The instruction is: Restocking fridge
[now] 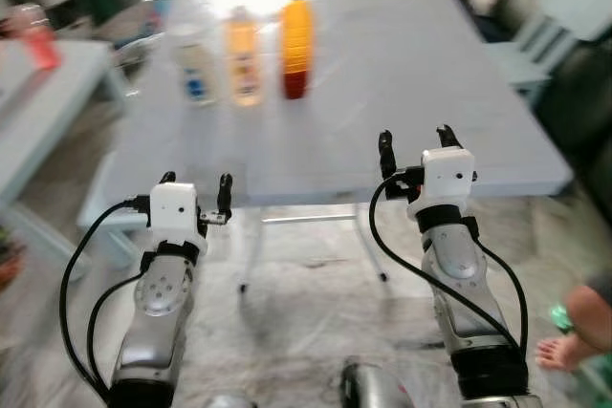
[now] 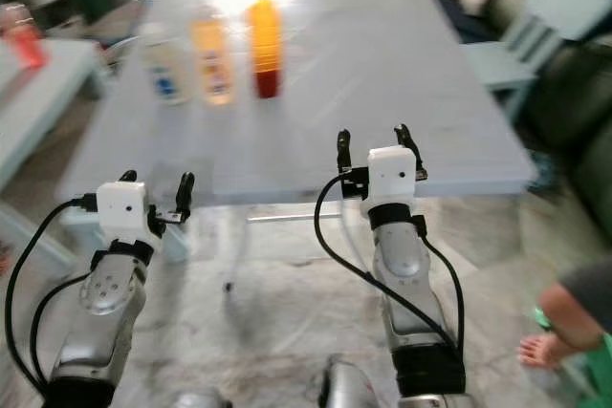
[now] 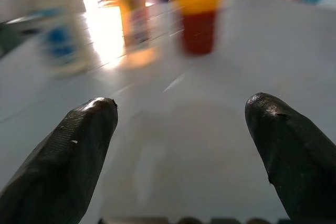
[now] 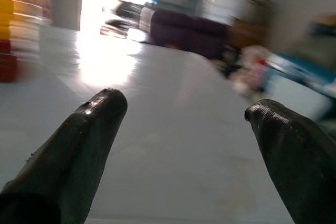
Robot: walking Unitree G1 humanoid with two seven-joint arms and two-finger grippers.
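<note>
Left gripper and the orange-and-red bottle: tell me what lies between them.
Only bare grey tabletop. The left wrist view shows the open left gripper facing the orange-and-red bottle across an unbroken stretch of table surface.

**Item Count**

Bottles on the bench (image 1: 411,93) in front: three — one white bottle (image 1: 195,66), one pale orange bottle (image 1: 243,56), one orange-and-red bottle (image 1: 296,48). Benches: two. Pincers: two, left pincer (image 1: 197,192) and right pincer (image 1: 417,149).
</note>
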